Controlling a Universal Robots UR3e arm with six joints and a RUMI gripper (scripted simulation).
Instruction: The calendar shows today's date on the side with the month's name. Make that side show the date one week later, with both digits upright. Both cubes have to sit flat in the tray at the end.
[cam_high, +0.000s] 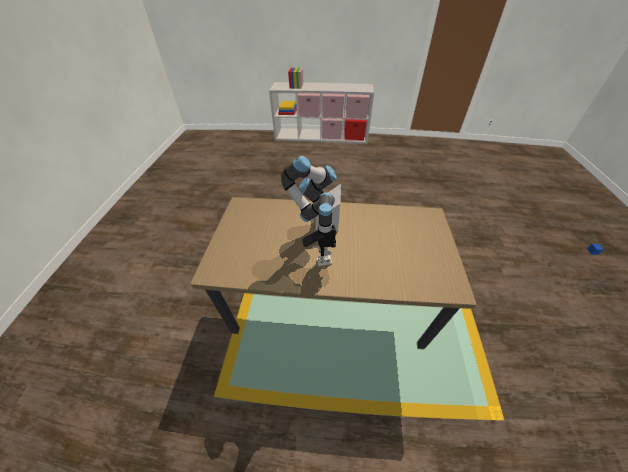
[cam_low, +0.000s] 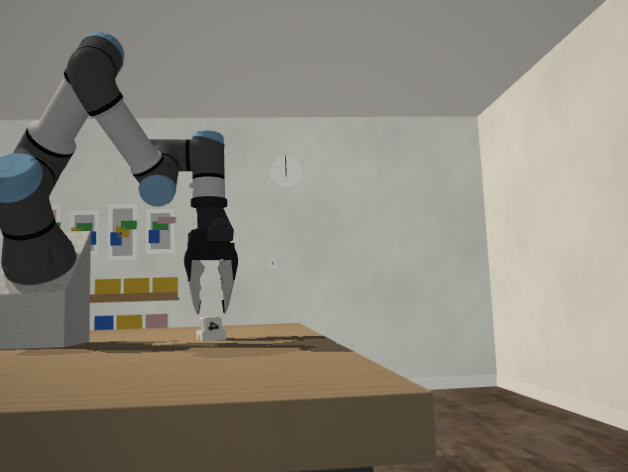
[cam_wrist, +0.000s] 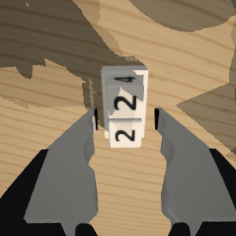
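The small white calendar (cam_high: 321, 264) stands on the wooden table, two cubes flat in a white tray. In the wrist view the calendar (cam_wrist: 125, 107) shows a 2 on the top of each cube and a 4 on the far end face. The exterior view shows the calendar (cam_low: 211, 332) end-on with the 4 facing it. I cannot see the side with the month's name. My gripper (cam_low: 211, 310) points straight down just above the calendar, fingers apart and holding nothing. In the wrist view my gripper (cam_wrist: 125, 109) has one fingertip on each side of the cubes, with a gap to both.
The arm's grey base block (cam_low: 45, 309) stands on the table behind and to the left. A white shelf (cam_high: 321, 111) with boxes stands at the far wall. A small blue cube (cam_high: 595, 248) lies on the floor at the right.
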